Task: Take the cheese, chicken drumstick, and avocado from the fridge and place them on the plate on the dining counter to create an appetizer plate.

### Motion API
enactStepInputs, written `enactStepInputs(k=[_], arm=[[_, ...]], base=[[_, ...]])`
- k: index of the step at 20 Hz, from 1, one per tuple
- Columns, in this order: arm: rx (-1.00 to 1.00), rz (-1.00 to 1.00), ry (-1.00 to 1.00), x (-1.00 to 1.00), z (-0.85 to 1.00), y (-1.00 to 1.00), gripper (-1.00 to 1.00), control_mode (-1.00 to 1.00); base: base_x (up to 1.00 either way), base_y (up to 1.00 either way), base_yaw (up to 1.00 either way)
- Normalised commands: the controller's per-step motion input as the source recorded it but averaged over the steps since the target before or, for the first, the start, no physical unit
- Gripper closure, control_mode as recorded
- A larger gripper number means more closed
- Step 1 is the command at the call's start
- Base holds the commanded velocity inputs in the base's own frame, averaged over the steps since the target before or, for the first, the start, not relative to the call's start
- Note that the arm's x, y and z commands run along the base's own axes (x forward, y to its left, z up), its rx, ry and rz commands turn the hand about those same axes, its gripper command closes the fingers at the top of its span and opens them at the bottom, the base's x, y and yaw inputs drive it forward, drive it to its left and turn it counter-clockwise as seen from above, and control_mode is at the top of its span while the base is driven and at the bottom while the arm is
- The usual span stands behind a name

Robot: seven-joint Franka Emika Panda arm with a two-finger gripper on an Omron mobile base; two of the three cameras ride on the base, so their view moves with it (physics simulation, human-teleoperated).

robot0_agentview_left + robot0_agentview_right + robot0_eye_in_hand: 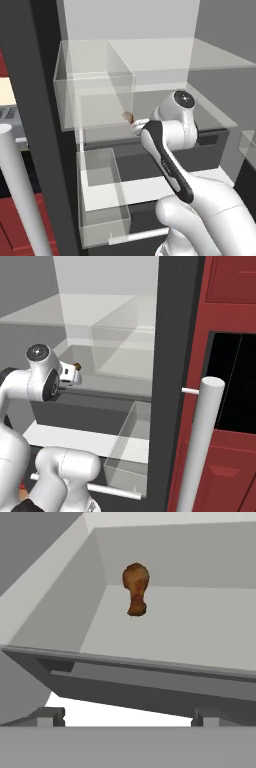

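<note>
Hand view looks along the gripper into the fridge: its two dark finger tips stand far apart at the bottom, jaws spread wide with nothing between them. Ahead, the chicken drumstick lies on a pale grey shelf, near the back wall and toward the shelf's left wall, its rounded meaty end farther from the camera and its thin bone end nearer. It is well apart from the finger tips, beyond the shelf's front edge.

From the left base view, the white arm rises from the lower right, bends at a dark-jointed elbow, and reaches forward into the fridge, with the hand pointing roughly level toward the shelf. A small brown bit of the drumstick shows just past the hand. Clear door bins sit at the left.

From the right base view, the wrist is folded toward the fridge interior, and the drumstick peeks out just beyond the hand. A white bar handle stands at right.
</note>
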Motion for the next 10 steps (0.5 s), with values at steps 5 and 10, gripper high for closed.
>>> enactStepInputs(k=[5, 10], arm=[[0.0, 0.0, 0.0, 0.56, -0.13, 0.13, -1.0, -1.0], [0.0, 0.0, 0.0, 0.55, -0.14, 0.08, -1.0, -1.0]], base=[[0.0, 0.0, 0.0], [0.0, 0.0, 0.0]])
